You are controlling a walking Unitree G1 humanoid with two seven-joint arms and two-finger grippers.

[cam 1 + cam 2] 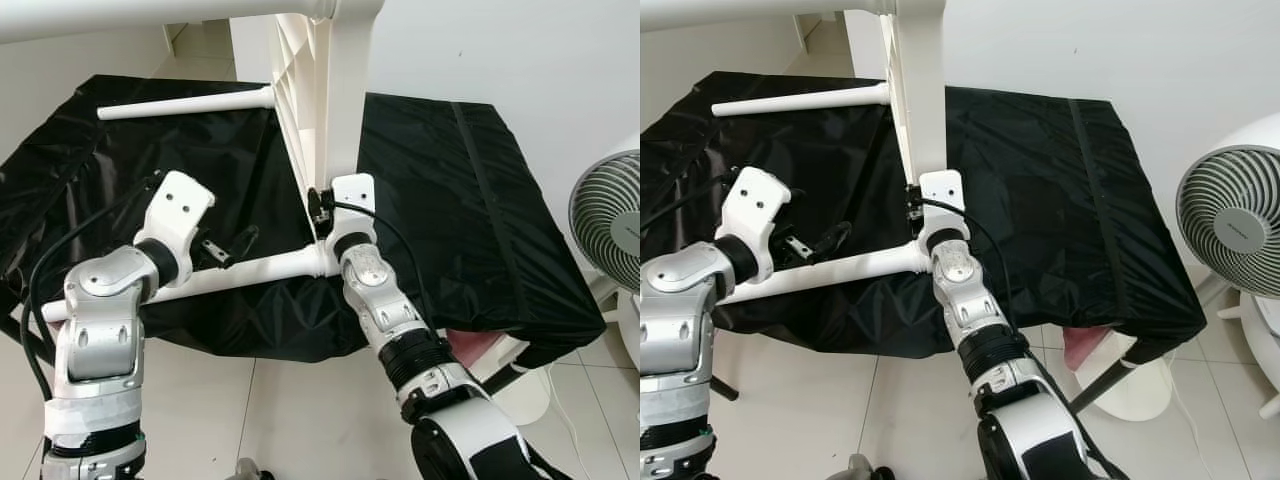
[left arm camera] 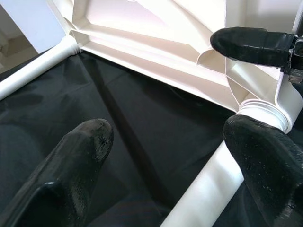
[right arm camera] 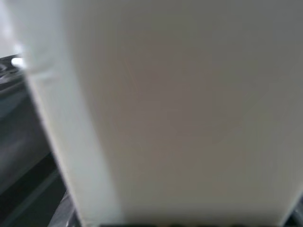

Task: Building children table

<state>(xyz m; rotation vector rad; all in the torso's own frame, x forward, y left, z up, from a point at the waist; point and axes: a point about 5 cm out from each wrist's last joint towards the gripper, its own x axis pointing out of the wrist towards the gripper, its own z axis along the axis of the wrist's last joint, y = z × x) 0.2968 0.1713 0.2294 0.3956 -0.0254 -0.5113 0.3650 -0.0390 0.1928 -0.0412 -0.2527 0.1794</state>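
In the left eye view, a white plastic table top [image 1: 322, 110] stands on its edge on a surface covered with black cloth [image 1: 470, 200]. One white leg [image 1: 185, 103] juts sideways from its far corner; a second leg [image 1: 230, 277] juts from the near corner toward the robot's left. The left gripper [image 1: 228, 247] sits at this near leg, fingers spread wide. The right gripper [image 1: 322, 207] presses against the near edge of the table top; whether it is open cannot be told. A fan [image 1: 612, 215] stands at the right.

The right eye view shows the same scene.

In the left wrist view, the fingers [image 2: 75, 163] are wide apart, one lying against the near leg [image 2: 213, 182] by its socket.

In the right wrist view, a blurred white panel [image 3: 189, 113] is close up.
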